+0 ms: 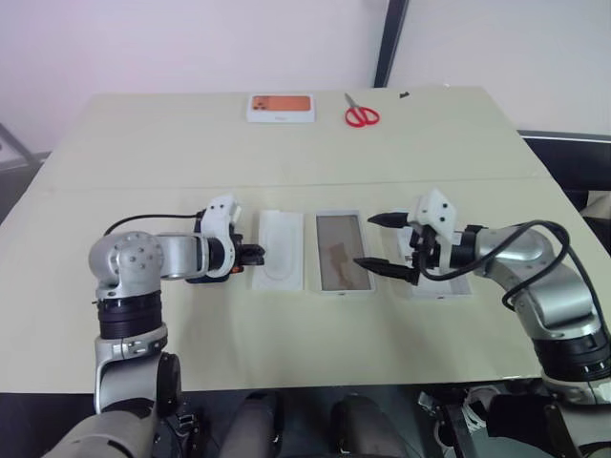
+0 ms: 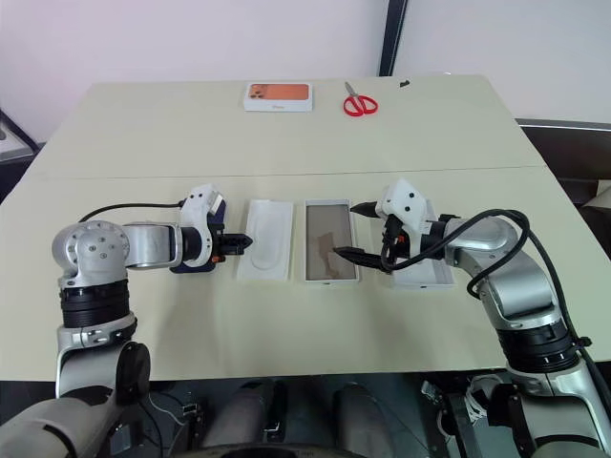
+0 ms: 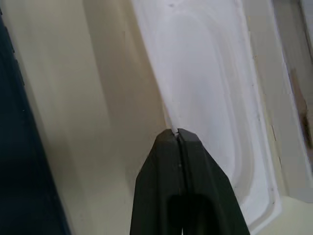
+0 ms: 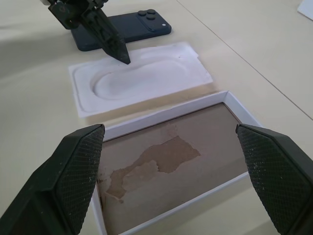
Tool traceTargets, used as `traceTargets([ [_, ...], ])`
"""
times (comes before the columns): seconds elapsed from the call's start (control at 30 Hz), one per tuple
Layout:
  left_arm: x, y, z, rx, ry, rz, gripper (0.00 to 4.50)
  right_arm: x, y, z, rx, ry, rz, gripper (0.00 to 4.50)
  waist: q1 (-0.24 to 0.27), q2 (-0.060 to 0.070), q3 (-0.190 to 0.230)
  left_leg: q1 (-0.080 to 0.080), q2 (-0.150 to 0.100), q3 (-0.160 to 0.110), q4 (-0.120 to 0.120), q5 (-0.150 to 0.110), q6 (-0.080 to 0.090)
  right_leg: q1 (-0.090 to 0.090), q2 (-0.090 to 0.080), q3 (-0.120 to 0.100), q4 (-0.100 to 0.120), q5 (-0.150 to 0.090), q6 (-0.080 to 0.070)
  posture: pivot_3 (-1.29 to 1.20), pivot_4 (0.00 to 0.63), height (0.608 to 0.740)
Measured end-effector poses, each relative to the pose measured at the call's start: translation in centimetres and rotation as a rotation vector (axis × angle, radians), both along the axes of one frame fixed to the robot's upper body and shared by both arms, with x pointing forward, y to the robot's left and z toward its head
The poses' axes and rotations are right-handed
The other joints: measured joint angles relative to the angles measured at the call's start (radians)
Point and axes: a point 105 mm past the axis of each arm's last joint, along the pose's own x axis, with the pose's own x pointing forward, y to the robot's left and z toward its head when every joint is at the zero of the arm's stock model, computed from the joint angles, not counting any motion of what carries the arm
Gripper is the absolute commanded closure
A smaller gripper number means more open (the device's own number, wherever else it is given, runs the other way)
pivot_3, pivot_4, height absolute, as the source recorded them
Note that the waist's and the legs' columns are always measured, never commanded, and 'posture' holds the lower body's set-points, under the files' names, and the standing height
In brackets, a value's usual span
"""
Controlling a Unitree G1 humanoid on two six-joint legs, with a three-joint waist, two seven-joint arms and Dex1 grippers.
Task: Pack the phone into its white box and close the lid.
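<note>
The dark navy phone (image 4: 122, 30) lies on the table's left part, partly hidden under my left hand. My left gripper (image 1: 252, 255) is shut, and its tips rest at the left rim of the flat white insert (image 1: 280, 250), with nothing visibly between them. Just right of the insert, the white box (image 1: 342, 252) lies open and shows its brownish floor. My right gripper (image 1: 365, 240) hovers open at the box's right edge, holding nothing. The lid (image 1: 441, 289) lies under my right forearm, mostly covered.
A small white box with an orange picture (image 1: 280, 107) and red scissors (image 1: 361, 115) lie at the table's far edge. The wide strip of tabletop between them and the row of parts is bare.
</note>
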Motion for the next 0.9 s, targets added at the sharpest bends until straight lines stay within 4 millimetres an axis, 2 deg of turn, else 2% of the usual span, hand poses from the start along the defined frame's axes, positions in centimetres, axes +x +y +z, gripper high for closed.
traceTargets([
  [0.17,0.4,1.9,1.0,-0.049,-0.031,0.084,4.42,0.1,0.0,0.0,0.002,-0.004,-0.004,0.0,-0.001,0.0,0.0,0.0,0.0,0.0,0.0,0.0,0.0,0.0,0.0,0.0,0.0,0.0,0.0,0.0,0.15,0.74],
  [0.37,0.9,3.0,2.2,-0.159,-0.059,0.148,4.42,0.1,0.1,0.0,0.004,-0.008,-0.003,0.0,0.003,0.0,0.0,0.0,0.0,0.0,0.0,0.0,0.0,0.0,0.0,0.0,0.0,0.0,0.0,0.0,0.15,0.74],
  [0.5,1.0,2.9,2.7,-0.19,-0.067,0.15,4.42,0.2,0.1,0.0,-0.001,-0.014,-0.005,0.0,0.0,0.0,0.0,0.0,0.0,0.0,0.0,0.0,0.0,0.0,0.0,0.0,0.0,0.0,0.0,0.0,0.15,0.74],
  [0.7,0.9,2.4,2.4,-0.185,-0.056,0.135,4.42,0.3,0.3,0.1,-0.004,-0.023,-0.001,0.0,-0.001,0.0,0.0,0.0,0.0,0.0,0.0,0.0,0.0,0.0,0.0,0.0,0.0,0.0,0.0,0.0,0.15,0.74],
  [0.8,1.0,1.8,2.7,-0.253,-0.059,0.131,4.42,0.3,0.3,0.1,-0.004,-0.023,-0.002,0.0,0.003,0.0,0.0,0.0,0.0,0.0,0.0,0.0,0.0,0.0,0.0,0.0,0.0,0.0,0.0,0.0,0.15,0.74],
  [0.9,1.6,1.4,4.0,-0.361,-0.074,0.14,4.42,0.3,0.2,0.1,-0.006,-0.023,-0.002,0.0,0.002,-0.001,0.0,0.0,0.0,0.0,0.001,0.0,0.0,0.0,0.0,0.0,0.0,0.0,0.0,0.0,0.15,0.74],
])
